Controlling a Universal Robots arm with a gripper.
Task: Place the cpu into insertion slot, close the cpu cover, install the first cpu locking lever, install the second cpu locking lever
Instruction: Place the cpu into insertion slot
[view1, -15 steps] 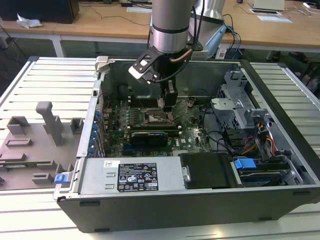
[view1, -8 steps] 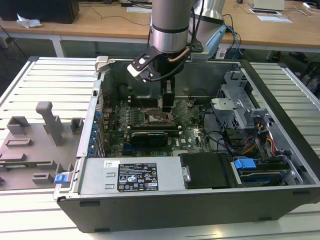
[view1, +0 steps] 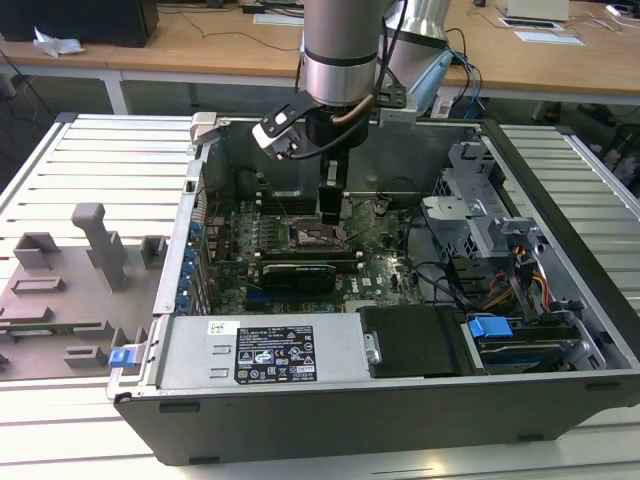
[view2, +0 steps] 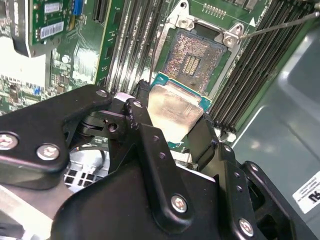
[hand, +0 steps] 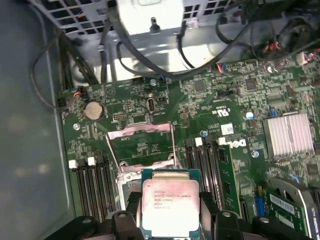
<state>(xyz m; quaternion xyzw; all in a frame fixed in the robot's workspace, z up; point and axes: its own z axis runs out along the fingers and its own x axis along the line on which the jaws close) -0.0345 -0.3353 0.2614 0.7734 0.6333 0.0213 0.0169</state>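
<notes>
We see the arm (view1: 340, 50) reaching down into an open computer case (view1: 350, 430) that lies on a slatted metal desk (view1: 120, 160). The jaws are closed on the cpu (hand: 170, 207), gripping it by two opposite edges with its silver-grey top facing up. In both wrist views it hangs flat above the green motherboard (hand: 200, 105), just beside the insertion slot (view2: 192, 60) and not seated in it. The slot's field of gold contacts lies bare inside its silver rim. The cpu cover (hand: 141, 131) is swung up and open, so we see the board through its central window. A thin metal locking lever (view2: 280, 24) stands out at an angle from one corner of the slot. Long black memory slots (view2: 130, 45) run along both sides of the socket.

In the exterior view, taking the insertion slot (view1: 312, 237) as the centre of the dial, the arm comes in from twelve o'clock. A metal drive cage (view1: 480, 215) with bundled cables sits at three o'clock. The labelled power supply (view1: 265, 350) lies at six o'clock against the case wall. A grey fixture (view1: 60, 300) with upright posts rests on the desk at nine o'clock, outside the case and well apart from the board.
</notes>
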